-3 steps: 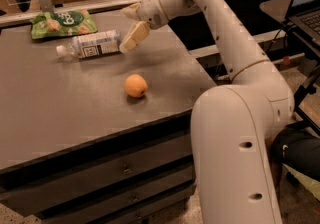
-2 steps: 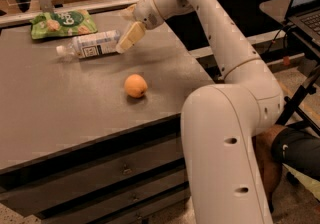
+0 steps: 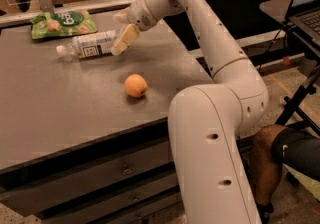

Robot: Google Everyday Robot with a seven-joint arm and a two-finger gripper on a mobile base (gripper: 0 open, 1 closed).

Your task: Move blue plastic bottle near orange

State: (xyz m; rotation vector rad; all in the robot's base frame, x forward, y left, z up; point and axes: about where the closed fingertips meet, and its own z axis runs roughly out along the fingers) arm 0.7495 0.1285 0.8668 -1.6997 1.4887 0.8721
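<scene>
The blue plastic bottle (image 3: pixel 90 44) lies on its side at the back of the grey table (image 3: pixel 60 113), white cap pointing left. The orange (image 3: pixel 135 86) sits on the table in front of and to the right of the bottle, clearly apart from it. My gripper (image 3: pixel 121 29) is at the bottle's right end, the base end. It is open, with one pale finger (image 3: pixel 125 39) in front of the base and the other behind it. It is not closed on the bottle.
A green snack bag (image 3: pixel 62 22) lies at the back left, just behind the bottle. The table's right edge runs close to my arm (image 3: pixel 215 53). A person's leg (image 3: pixel 280 153) and a laptop stand (image 3: pixel 305 3) are at the right.
My gripper has moved slightly left, closer to the bottle's base end. The bottle and the orange have not moved.
</scene>
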